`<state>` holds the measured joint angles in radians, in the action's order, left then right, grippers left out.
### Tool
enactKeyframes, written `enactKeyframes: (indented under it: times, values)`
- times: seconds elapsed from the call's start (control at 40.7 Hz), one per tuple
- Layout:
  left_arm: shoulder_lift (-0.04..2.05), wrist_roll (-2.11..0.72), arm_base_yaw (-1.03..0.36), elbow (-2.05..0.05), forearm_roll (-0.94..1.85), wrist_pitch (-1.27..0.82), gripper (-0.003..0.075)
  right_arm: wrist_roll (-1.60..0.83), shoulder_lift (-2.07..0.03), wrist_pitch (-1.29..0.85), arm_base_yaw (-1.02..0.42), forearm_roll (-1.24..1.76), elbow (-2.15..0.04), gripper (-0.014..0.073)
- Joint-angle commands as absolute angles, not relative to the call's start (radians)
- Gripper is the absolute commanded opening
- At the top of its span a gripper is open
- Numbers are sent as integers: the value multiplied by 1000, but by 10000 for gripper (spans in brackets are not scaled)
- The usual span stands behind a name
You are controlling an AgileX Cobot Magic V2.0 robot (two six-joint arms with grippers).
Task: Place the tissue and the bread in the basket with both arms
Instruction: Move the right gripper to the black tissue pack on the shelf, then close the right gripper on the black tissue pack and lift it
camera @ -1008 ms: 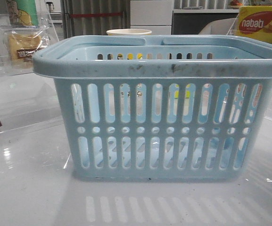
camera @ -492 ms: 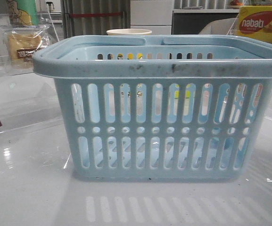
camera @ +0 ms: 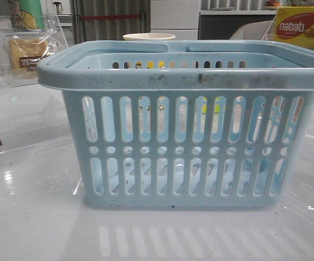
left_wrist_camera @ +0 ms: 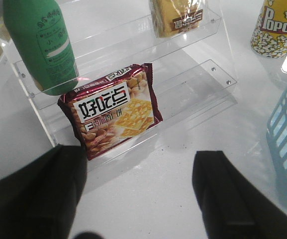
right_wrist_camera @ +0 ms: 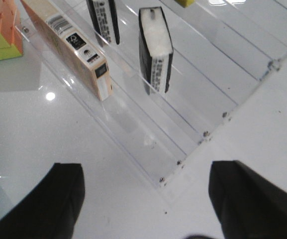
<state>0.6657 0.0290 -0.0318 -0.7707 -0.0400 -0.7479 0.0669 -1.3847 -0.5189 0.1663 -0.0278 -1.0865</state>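
- The step in hand looks like the approach: neither item is taken, and through the slots the basket (camera: 184, 125) shows nothing inside as far as I can tell.
- The basket stands upright in the middle of the tabletop (camera: 31, 217), close to the front camera.
- The bread (left_wrist_camera: 175, 17) sits in its clear bag on an upper step of the acrylic shelf (left_wrist_camera: 203, 84), behind and left of the basket; the front view shows it there too.
- To do this well, the left arm should pass over the biscuit packet (left_wrist_camera: 113, 109) and beside the green bottle (left_wrist_camera: 39, 45), then close on the bag's body, not its loose crinkled edge.
- The left pincer (left_wrist_camera: 138, 199) stands wide open, holding nothing, low over the tabletop just before the shelf's lowest step.
- The right pincer (right_wrist_camera: 143, 204) is likewise spread wide and empty, above bare tabletop near the corner of a second clear rack (right_wrist_camera: 193, 99).
- A dark pack with a white face (right_wrist_camera: 155, 50) stands on that rack; it may be the tissue, though I cannot tell for sure.
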Motion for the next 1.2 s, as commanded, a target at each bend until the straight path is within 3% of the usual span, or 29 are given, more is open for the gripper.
enactKeyframes:
  times: [0.0, 0.418, 1.033, 1.131, 1.18]
  values:
    - [670, 29, -37, -805, -42, -670, 517, 68, -1427, -418, 173, -38, -1162, 615]
    - [670, 29, -37, -805, -42, -670, 517, 68, -1670, -361, 202, 21, -1311, 615]
    - [670, 29, -37, -805, -42, -670, 517, 68, -1810, -189, 202, 71, -1370, 613]
    - [670, 29, -37, -805, -42, -670, 517, 68, -1814, -193, 202, 71, -1370, 557]
    - [670, 29, -37, -805, -42, -670, 517, 68, -1814, -193, 202, 71, -1370, 478]
